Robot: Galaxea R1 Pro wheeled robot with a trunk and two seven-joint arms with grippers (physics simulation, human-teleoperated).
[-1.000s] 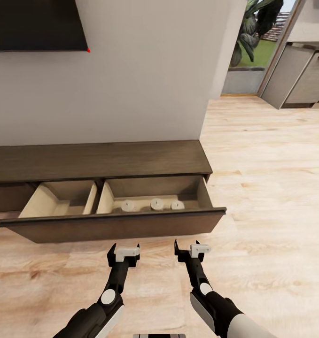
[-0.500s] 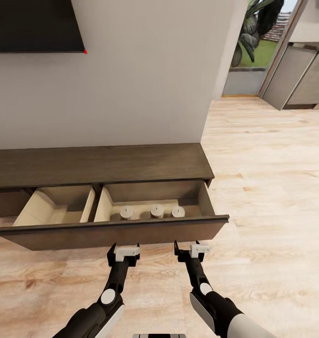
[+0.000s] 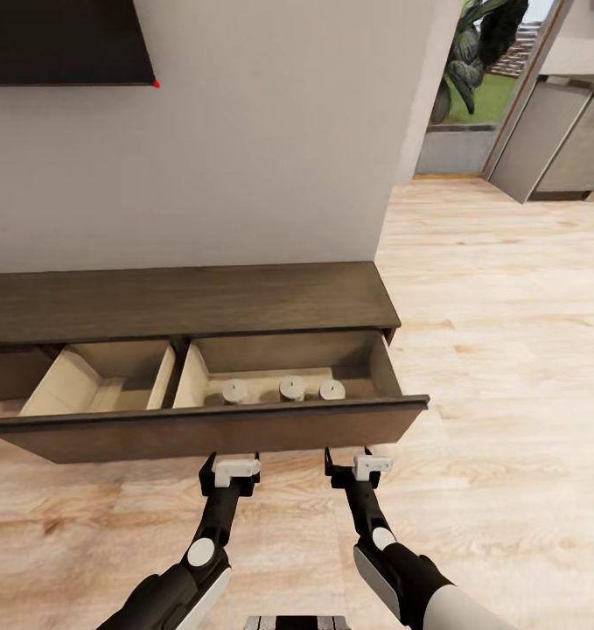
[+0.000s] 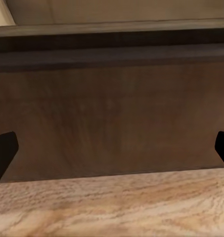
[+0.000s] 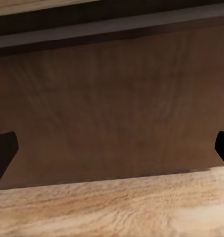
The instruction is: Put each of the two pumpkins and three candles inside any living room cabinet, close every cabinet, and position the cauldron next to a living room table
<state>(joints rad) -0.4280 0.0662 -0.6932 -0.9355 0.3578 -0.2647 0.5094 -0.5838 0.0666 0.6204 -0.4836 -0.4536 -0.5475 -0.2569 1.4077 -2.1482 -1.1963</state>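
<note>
Close up, a robot faced an open drawer of a low dark wood cabinet [image 3: 183, 302] with both arms held out low.

Both the left gripper [image 3: 236, 462] and the right gripper [image 3: 359, 460] had their jaws spread wide, held nothing, and hung just short of the pulled-out drawer front [image 3: 209, 429]. Three candles [image 3: 283, 388] sat in a row in the drawer's right compartment, with the left compartment looking bare, though its near floor was hidden by the front. No pumpkins or cauldron appeared. The likely risk was closing too early, which would shut the drawer before the pumpkins were inside. An uneven push, with one gripper meeting the wood first, could skew the drawer, and a hard shove could topple the candles.
</note>
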